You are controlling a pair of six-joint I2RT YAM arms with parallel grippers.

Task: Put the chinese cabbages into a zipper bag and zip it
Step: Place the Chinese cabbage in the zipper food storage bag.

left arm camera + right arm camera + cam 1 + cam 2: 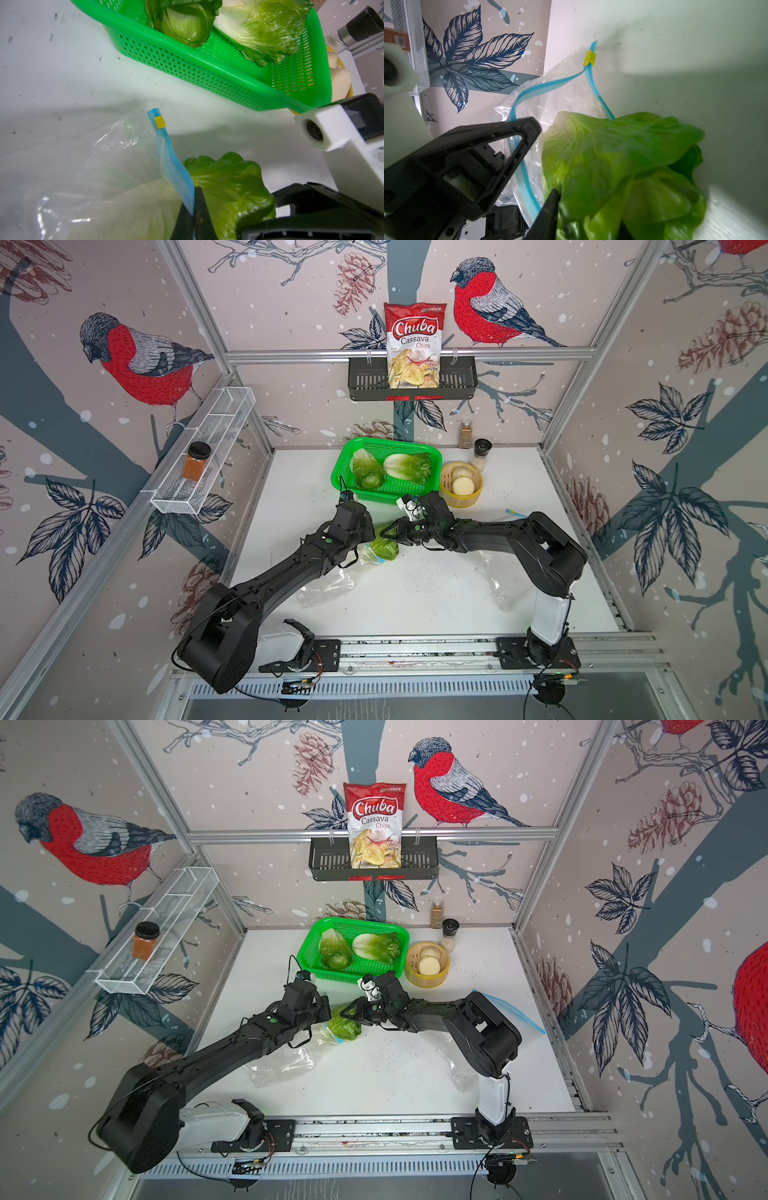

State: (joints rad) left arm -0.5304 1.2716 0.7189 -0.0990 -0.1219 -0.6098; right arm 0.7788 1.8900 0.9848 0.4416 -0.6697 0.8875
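Top views:
- The left hand (pixel 368 533) and right hand (pixel 392 529) meet nearly tip to tip over the middle of the tabletop (pixel 415 605).
- One cabbage head (pixel 384 548) lies directly below the two hands. Its leafy end is toward the right hand. Its stalk end is in the mouth of a clear zipper bag (pixel 324 589).
- The bag trails back under the left arm.
- Beyond both hands stands a green basket (pixel 337 477) holding two more cabbages (pixel 409 466), side by side.
- Both top views show this layout: left hand (pixel 326 1011), right hand (pixel 353 1010), cabbage head (pixel 345 1028).

Left wrist view:
- The left hand (pixel 193 209) is closed, pinching the blue zip strip (pixel 166 149) at the bag's mouth.
- The yellow slider (pixel 160 122) sits at the strip's far end, well ahead of the fingertips.
- The cabbage head (pixel 228 187) touches the strip right beside the pinch.
- Its pale stalk shows through the plastic. Its green leaves are outside the bag.
- The basket (pixel 207 72) is farther ahead.

Right wrist view:
- Cabbage leaves (pixel 612 155) crowd the space just in front of the right hand (pixel 587 224), pressed against its dark fingers (pixel 550 207).
- I cannot tell whether that hand grips the leaves or only rests on them.
- The bag (pixel 560 97) gapes just past the fingertips.
- One of the left hand's fingers (pixel 483 141) is on the nearer strip.
- The slider (pixel 589 58) is at the far corner.
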